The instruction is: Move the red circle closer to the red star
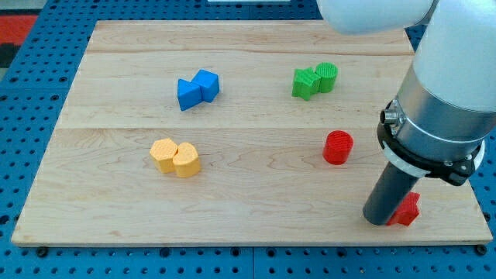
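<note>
The red circle [338, 147] stands on the wooden board [248, 198] right of centre. The red star [407, 209] lies near the board's bottom right corner, partly hidden by my rod. My tip [384, 220] rests on the board against the star's left side, below and to the right of the red circle, about two blocks' width from it.
Two blue blocks [198, 89] touch each other at the upper left of centre. Two green blocks [315, 80] sit together at the upper right. Two yellow blocks [175, 157] sit together at the lower left. The board's bottom edge runs just below my tip.
</note>
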Available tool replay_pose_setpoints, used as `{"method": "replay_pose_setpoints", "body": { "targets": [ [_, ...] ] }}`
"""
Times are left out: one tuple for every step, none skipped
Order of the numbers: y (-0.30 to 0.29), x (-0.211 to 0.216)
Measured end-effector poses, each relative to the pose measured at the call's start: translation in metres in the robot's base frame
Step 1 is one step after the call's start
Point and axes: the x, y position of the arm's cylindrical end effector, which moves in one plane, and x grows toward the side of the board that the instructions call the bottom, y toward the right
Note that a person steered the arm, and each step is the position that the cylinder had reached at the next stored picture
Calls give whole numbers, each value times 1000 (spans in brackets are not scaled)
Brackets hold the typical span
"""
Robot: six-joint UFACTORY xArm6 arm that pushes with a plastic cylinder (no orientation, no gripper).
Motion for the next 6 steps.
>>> {"method": "replay_pose_setpoints", "body": {
  "targets": [
    [12, -1],
    [16, -1],
    [-14, -10],
    [-52, -54],
    [-79, -98],
    [-75, -130]
  ]
}}
